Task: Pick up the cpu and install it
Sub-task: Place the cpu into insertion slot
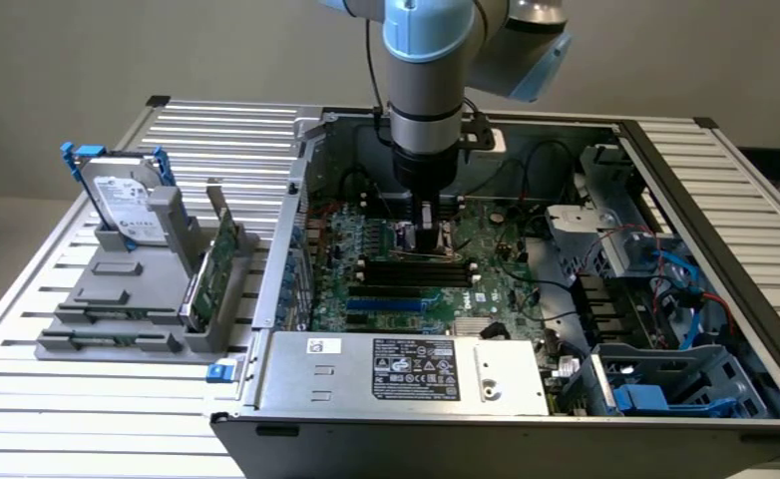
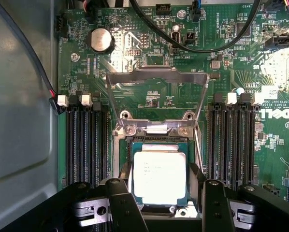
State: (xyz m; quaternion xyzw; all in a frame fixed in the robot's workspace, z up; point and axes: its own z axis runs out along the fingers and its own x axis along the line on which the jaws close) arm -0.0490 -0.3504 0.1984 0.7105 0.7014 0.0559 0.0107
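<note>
The cpu (image 2: 160, 176), a small square chip with a silvery top and a green rim, sits between the black fingers (image 2: 122, 198) of my gripper (image 2: 160, 180), which is shut on its two sides. The chip hangs directly over the motherboard's socket (image 2: 156, 129), level with the board; I cannot tell whether it touches the socket. The socket's metal load plate (image 2: 156, 75) stands swung open beyond it. In the exterior view my gripper (image 1: 426, 235) reaches straight down into the open computer case (image 1: 297, 200), low over the green motherboard (image 1: 497, 289).
Memory slots (image 2: 86, 145) flank the socket on both sides. Black cables (image 2: 193, 46) and a coin battery (image 2: 101, 38) lie beyond the load plate. Outside the case, a grey rack (image 1: 124, 299) holds a hard drive (image 1: 131, 210) and a green card (image 1: 217, 264). The power supply (image 1: 404, 369) fills the case's front left.
</note>
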